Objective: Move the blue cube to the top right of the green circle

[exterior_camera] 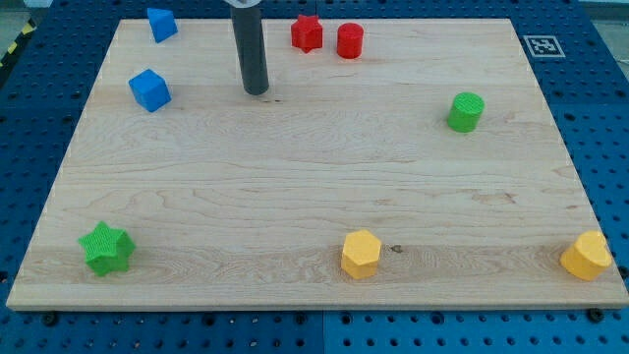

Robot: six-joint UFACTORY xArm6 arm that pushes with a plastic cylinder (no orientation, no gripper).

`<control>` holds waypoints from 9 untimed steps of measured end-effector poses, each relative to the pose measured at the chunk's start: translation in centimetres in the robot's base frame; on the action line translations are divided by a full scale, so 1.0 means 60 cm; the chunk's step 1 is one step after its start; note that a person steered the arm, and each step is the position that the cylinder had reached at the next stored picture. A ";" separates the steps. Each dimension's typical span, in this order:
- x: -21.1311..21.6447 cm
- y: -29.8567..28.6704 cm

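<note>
**Wooden board, tip standing right of the blue cube**

A pale wooden board (314,177) lies on a blue perforated table (29,118), with a black-and-white marker tag (542,45) just off the board's top right corner. My tip (256,92) rests on the board near the view's top, left of centre. It is a plain dark rod with no jaws, so there is nothing to spread or press together, and it holds nothing.

The blue cube (149,89) sits to the view's left of my tip, at about the same height, near but apart from it. A second blue block (161,24), its shape hard to make out, lies above the cube near the board's top edge.

The green circle (466,111) stands well away on the view's right. A red star (307,32) and a red cylinder (350,40) sit just beside each other at the top. Along the bottom lie a green star (106,248), a yellow hexagon (361,254) and another yellow block (587,256).
</note>
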State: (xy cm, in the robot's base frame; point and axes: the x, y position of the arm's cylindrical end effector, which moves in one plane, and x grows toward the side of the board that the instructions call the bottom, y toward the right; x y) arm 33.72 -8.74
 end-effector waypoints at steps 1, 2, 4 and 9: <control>-0.025 -0.047; -0.067 -0.078; -0.069 -0.258; 0.081 -0.129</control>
State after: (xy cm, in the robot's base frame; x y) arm 38.55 -16.51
